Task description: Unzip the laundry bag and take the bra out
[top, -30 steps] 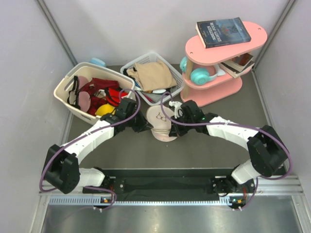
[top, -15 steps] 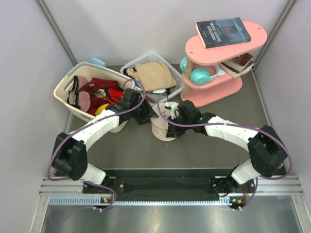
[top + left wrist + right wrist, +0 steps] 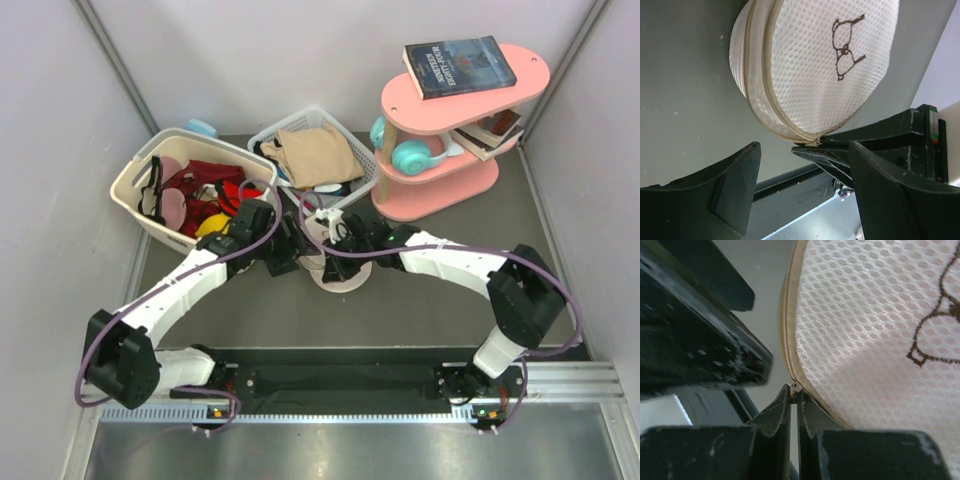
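Note:
The laundry bag (image 3: pixel 345 272) is a cream mesh dome with a tan zip round its rim and a dark bra logo (image 3: pixel 845 45); it lies on the dark table between both arms. My right gripper (image 3: pixel 795 390) is shut on the small zip pull (image 3: pixel 813 143) at the bag's edge (image 3: pixel 880 330). My left gripper (image 3: pixel 805 175) stands open just short of the bag (image 3: pixel 810 70), holding nothing, its fingers (image 3: pixel 730 185) either side of the right gripper's tips. From above, the left gripper (image 3: pixel 290 250) and right gripper (image 3: pixel 335 240) meet at the bag's left side. The bra is hidden.
A cream plastic basket (image 3: pixel 135 170) with red garments stands at the back left. Behind the bag is a white wire basket (image 3: pixel 365 160) holding tan cloth. A pink two-tier shelf (image 3: pixel 470 180) with books and teal headphones is at the back right. Walls close in both sides.
My left gripper has opened from shut beside the bag's left edge. The right gripper stayed shut and moved left along the bag's rim.

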`<state>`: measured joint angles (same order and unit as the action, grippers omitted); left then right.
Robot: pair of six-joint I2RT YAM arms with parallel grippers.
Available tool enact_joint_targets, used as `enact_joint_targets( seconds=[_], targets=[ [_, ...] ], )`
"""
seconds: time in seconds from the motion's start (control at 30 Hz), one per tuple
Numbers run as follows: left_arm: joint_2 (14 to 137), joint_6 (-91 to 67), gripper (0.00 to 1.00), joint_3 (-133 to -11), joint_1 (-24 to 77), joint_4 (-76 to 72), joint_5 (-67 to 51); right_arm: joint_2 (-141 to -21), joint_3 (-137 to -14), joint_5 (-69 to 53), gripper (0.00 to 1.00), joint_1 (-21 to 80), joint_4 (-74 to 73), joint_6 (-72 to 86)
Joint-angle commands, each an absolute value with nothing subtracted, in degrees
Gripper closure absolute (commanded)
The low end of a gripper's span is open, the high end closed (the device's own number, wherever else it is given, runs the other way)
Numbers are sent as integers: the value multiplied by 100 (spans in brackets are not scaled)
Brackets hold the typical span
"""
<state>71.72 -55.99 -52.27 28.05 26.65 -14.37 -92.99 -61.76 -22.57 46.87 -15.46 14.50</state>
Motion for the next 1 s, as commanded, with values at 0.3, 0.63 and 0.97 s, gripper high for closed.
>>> enact_joint_targets(
  seconds=[0.3, 0.63, 0.97],
  targets=[
    [7295, -5757, 42, -4922, 2786, 2400, -1424, -9563, -6759, -2373, 100, 5185, -1652, 1239],
    [7471, -5739, 100, -4966, 2777, 2268, -1362, -9475, -6689, -2303, 100, 5203, -1696, 1239],
    [7321, -5660, 100, -4896, 2786, 2390, -1231, -9281, -6416, -2127, 100, 5045, -1740, 1301]
  ],
)
